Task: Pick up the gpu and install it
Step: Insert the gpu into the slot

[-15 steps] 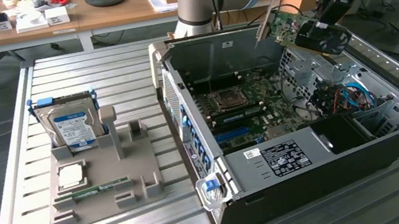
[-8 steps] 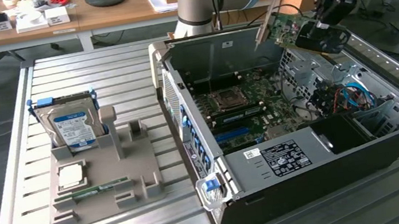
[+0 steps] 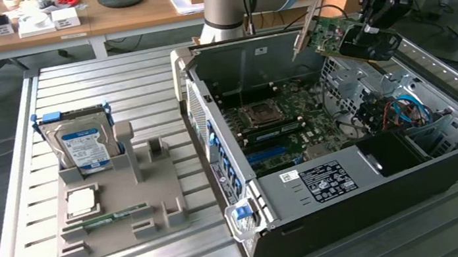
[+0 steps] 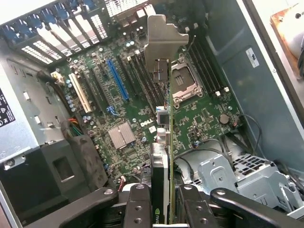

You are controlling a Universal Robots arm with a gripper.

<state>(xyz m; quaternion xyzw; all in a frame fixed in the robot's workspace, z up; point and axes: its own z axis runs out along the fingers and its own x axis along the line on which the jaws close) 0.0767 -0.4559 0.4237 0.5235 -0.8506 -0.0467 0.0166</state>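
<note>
End effector (image 4: pixel 165 205) around gpu (image 4: pixel 164 42), edge-on (above open case (image 4: pixel 266 95))

Open PC case (image 3: pixel 380 198), hard drive (image 3: pixel 80 145), possibly CPU (image 3: pixel 82 201)

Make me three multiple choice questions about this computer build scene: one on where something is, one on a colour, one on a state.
1. Where is the gpu?
A) in the grey holder
B) in the air over the open case
C) seated in the board

2. One slot on the motherboard is brightly coloured. Which colour?
A) blue
B) red
C) yellow

3. How is the tool?
A) open and empty
B) shut on the hard drive
C) shut on the gpu

Answers:
1 B, the card hangs above the case's rim in the exterior view.
2 A, it shows plainly blue in the wrist view.
3 C, it clamps the card edge-on in the wrist view.
</note>
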